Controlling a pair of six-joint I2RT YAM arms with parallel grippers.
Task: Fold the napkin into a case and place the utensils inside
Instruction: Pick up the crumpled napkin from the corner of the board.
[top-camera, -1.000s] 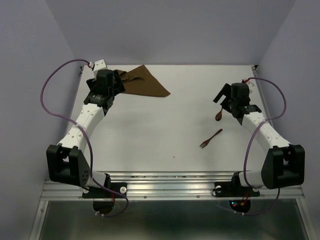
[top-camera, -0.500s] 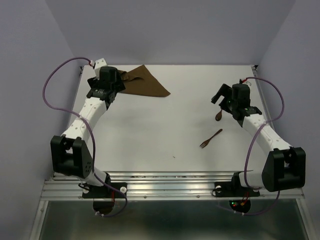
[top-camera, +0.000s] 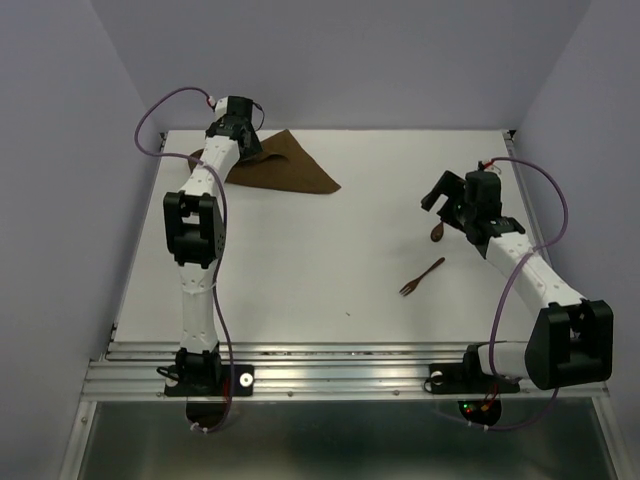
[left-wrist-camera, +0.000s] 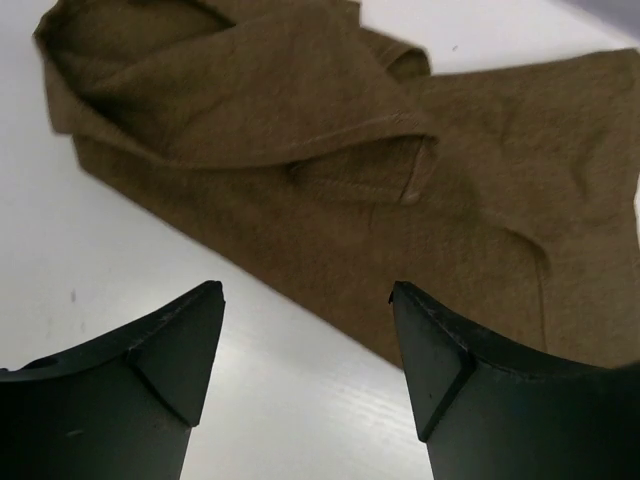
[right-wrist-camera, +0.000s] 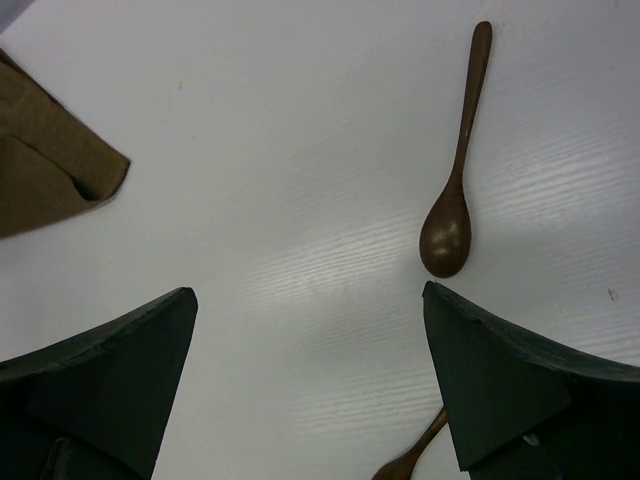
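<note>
Tabletop (top-camera: 330, 250) white, walls (top-camera: 340, 60) lilac, napkin (top-camera: 290, 172) seemingly bunched

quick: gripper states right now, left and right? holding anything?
Left gripper: open, holding nothing; crumpled dark brown cloth napkin lies just ahead.
Right gripper: open, holding nothing; slim dark brown spoon lies untouched ahead.

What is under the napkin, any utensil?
Only bare table shows around the napkin; one flap is folded over on top. The spoon and fork lie in the open, well clear. Whatever is beneath the cloth itself is covered.
</note>
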